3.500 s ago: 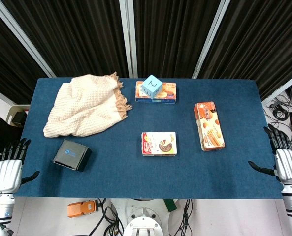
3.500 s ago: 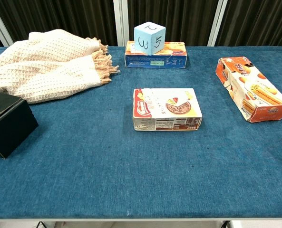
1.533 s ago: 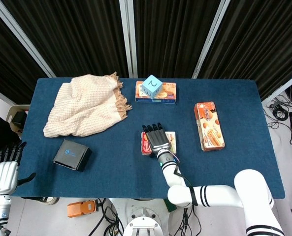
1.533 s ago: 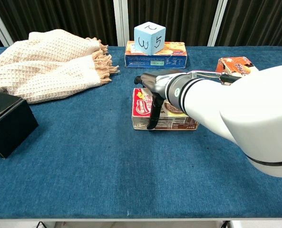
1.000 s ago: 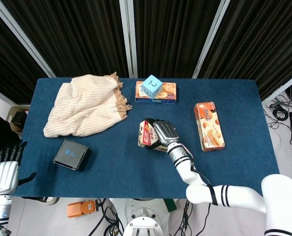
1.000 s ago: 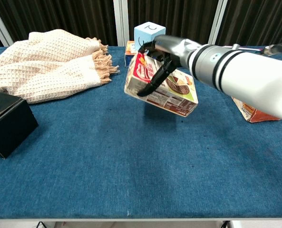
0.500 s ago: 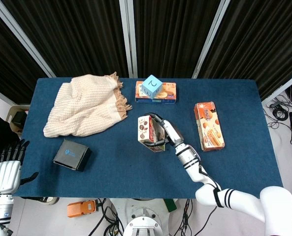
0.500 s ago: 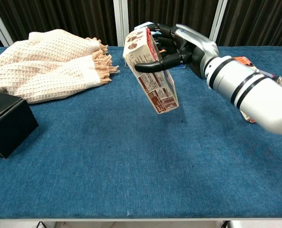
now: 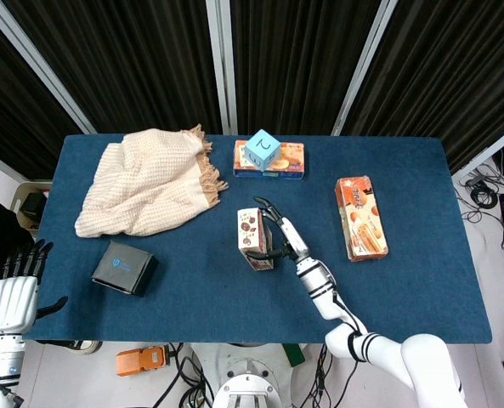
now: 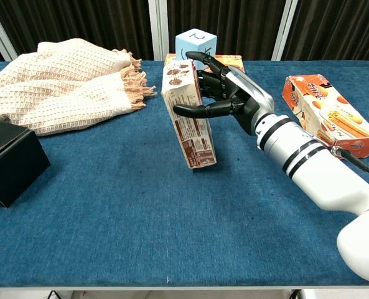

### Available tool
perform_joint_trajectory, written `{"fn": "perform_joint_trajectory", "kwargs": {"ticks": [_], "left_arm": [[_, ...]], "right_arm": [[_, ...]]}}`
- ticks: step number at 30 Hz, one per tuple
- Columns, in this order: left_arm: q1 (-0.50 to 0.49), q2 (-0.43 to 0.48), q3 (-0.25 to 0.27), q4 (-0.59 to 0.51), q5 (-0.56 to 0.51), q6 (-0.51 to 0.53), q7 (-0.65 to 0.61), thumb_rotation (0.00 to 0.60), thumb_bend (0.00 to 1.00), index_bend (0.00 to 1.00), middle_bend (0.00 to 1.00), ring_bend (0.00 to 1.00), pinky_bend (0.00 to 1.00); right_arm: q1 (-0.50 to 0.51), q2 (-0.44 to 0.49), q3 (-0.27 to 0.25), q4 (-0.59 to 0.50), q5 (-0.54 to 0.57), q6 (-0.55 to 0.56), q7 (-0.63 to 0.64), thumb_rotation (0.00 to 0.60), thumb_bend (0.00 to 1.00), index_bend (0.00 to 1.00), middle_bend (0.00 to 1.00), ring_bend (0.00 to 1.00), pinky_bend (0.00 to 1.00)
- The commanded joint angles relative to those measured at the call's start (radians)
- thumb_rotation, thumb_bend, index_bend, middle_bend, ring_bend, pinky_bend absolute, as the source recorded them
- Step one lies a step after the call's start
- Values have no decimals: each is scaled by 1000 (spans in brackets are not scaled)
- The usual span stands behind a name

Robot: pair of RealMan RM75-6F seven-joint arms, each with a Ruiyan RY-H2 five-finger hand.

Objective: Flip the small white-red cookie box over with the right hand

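The small white-red cookie box (image 9: pixel 252 238) (image 10: pixel 189 116) stands on its short end near the middle of the blue table, leaning a little, its lower edge on the cloth. My right hand (image 9: pixel 279 235) (image 10: pixel 224 93) holds it from the right side, thumb against the near face and fingers behind the far side. My left hand (image 9: pixel 14 293) hangs off the table's left front corner, fingers spread, holding nothing; the chest view does not show it.
A cream knitted cloth (image 9: pixel 150 180) (image 10: pixel 60 82) lies at back left, a black box (image 9: pixel 125 267) (image 10: pixel 10 162) at front left. A blue numbered cube (image 9: pixel 262 150) (image 10: pixel 195 46) sits on a flat cookie box (image 9: pixel 285 161) at the back. An orange cookie box (image 9: pixel 360 218) (image 10: pixel 330 115) lies right.
My right hand came in, took the cookie box off the table, lifted and turned it; it has now come down onto its short end, more upright than half a second ago.
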Motion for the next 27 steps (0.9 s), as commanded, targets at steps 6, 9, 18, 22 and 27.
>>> {"fn": "perform_joint_trajectory", "kwargs": {"ticks": [6,9,18,22,27], "left_arm": [[-4,-14,-4,22,20,17,-18,600,0,91,57,0,0],[-9,-17,-6,25,22,15,-20,600,0,91,57,0,0],[-17,-24,-7,28,31,14,-21,600,0,91,57,0,0],[-16,-22,-8,31,31,18,-26,600,0,90,57,0,0],[-16,-23,-8,37,29,18,-35,600,0,90,57,0,0]], "right_arm": [[-28,14,-40,24,-15,28,17,600,156,0,288,119,76],[-46,41,-68,8,-35,53,5,600,156,0,192,51,11],[-109,149,-132,-77,-67,109,-79,600,143,0,5,0,0],[-132,259,-155,-176,-96,150,-197,600,72,0,0,0,0],[-142,461,-177,-418,-114,138,-398,600,54,0,0,0,0]]}}
